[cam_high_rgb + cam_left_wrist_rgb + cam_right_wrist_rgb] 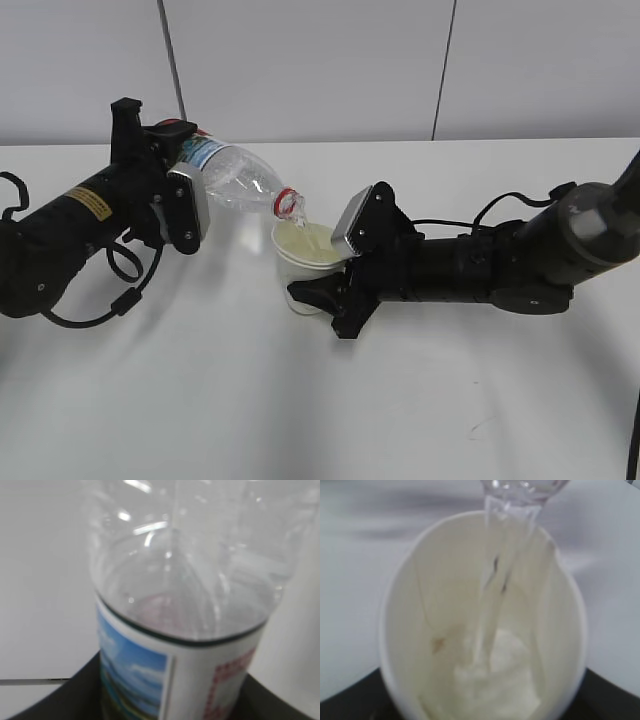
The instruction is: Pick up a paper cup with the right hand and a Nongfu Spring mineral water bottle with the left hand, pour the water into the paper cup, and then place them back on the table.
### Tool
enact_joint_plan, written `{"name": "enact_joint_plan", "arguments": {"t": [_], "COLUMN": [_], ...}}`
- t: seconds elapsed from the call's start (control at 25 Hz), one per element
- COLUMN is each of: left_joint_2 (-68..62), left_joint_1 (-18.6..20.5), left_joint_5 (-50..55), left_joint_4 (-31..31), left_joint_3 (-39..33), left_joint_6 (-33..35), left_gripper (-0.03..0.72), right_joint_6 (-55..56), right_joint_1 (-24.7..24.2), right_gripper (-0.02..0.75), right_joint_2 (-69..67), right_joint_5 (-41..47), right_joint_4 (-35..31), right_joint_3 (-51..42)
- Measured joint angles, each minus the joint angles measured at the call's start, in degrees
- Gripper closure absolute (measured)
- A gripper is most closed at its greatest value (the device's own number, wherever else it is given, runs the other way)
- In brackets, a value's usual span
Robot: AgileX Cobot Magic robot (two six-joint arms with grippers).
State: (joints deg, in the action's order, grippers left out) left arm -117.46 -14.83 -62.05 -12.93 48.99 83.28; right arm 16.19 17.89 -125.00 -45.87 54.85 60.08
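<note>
Step in hand: you are mid-pour; the water (492, 605) falls in a clear stream from the bottle mouth into the cup.
Left gripper (178, 195): closed around the labelled body of the Nongfu Spring mineral water bottle (235, 178), holding it up off the desk.
Right gripper (318, 292): clasped around the lower wall of the paper cup (300, 262); the wrist view shows dark gripper parts on both sides of the cup base.
Bottle axis: long axis runs from your left gripper toward the middle of the scene, neck tilted down, red neck ring lowest, mouth just above the near-left part of the cup rim.
Cup: upright, rim up, held near the centre of the desk (320, 420); whether its base touches the surface or hangs just above it I cannot tell.
Fill level: water is pooling in the bottom of the cup; much of the cream inner wall is bare above it.
Key relation: the bottle mouth lies over the cup's edge, not its centre, so the stream enters close to the wall.
Judgement on next move: level the bottle by rolling the left wrist back before drawing either arm away, then set both down well apart.
Risk: a sideways drift of either arm would put the stream outside the rim.
</note>
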Motion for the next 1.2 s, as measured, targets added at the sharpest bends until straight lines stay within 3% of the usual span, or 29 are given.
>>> {"name": "enact_joint_plan", "arguments": {"t": [0.88, 1.2], "left_joint_2": [0.0, 0.0], "left_joint_1": [0.0, 0.0], "left_joint_5": [0.0, -0.1], "left_joint_4": [0.6, 2.5], "left_joint_3": [0.0, -1.4], "left_joint_6": [-0.1, -9.0], "left_gripper": [0.336, 0.336], "right_joint_6": [1.0, 1.0], "right_joint_1": [0.0, 0.0], "right_gripper": [0.307, 0.307], "right_joint_2": [0.9, 0.9], "right_joint_5": [2.0, 0.9], "right_joint_4": [0.4, -0.6], "right_joint_3": [0.0, 0.0]}}
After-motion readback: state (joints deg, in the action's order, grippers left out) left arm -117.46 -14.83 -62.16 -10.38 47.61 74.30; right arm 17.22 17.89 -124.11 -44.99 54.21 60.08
